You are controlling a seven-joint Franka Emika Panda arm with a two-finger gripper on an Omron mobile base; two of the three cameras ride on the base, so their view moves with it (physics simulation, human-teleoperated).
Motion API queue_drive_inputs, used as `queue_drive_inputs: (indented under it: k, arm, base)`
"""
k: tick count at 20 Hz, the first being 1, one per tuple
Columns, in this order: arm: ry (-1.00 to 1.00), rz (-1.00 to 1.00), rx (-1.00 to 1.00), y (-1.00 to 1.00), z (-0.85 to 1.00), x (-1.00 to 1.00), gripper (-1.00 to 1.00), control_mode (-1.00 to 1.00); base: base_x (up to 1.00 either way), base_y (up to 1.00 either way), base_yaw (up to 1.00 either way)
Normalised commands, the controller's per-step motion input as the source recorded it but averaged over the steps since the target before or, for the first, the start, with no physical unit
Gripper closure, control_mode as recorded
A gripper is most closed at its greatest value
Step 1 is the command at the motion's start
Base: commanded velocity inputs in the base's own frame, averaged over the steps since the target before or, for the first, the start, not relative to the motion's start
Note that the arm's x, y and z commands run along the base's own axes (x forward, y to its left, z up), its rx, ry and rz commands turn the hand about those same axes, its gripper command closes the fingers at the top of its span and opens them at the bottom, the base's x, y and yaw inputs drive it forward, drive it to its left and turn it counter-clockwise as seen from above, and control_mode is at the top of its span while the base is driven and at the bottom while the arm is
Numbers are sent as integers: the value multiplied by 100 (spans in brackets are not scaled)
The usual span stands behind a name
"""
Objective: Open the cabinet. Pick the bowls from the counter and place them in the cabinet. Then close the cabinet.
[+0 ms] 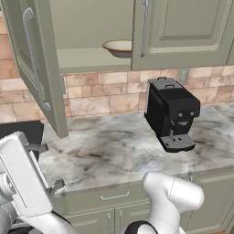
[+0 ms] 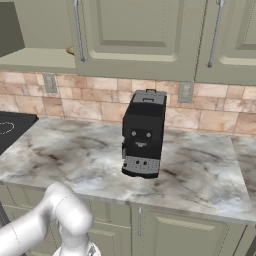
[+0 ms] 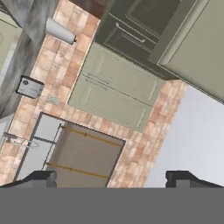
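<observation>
The olive-green wall cabinet [image 1: 183,32] has its left door swung open for loading; a shallow tan bowl [image 1: 118,47] rests at twelve o'clock on the pale shelf. The two-finger gripper [image 3: 112,177] gapes wide, empty.

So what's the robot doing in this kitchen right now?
It is putting bowls away. The green cabinet has its left door swung open, and a tan bowl already sits on the shelf inside. The right door is shut. The counter holds a black coffee machine. The robot's end effector is open, holding nothing, and points away at a far wall. The cabinet has not been closed yet.
</observation>
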Motion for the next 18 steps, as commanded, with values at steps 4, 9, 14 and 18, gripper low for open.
queue_drive_inputs:
  k: [4,9,14,18]
  arm:
    - [6,-4,0,4,0,51,-100,-100]
    - [0,0,0,4,-4,63,-100,-100]
    - [-1,0,0,28,-7,42,-100,-100]
    - [-1,0,-1,26,0,32,-100,-100]
  base:
    - [0,0,0]
    - [0,0,0]
    - [0,0,0]
    - [0,0,0]
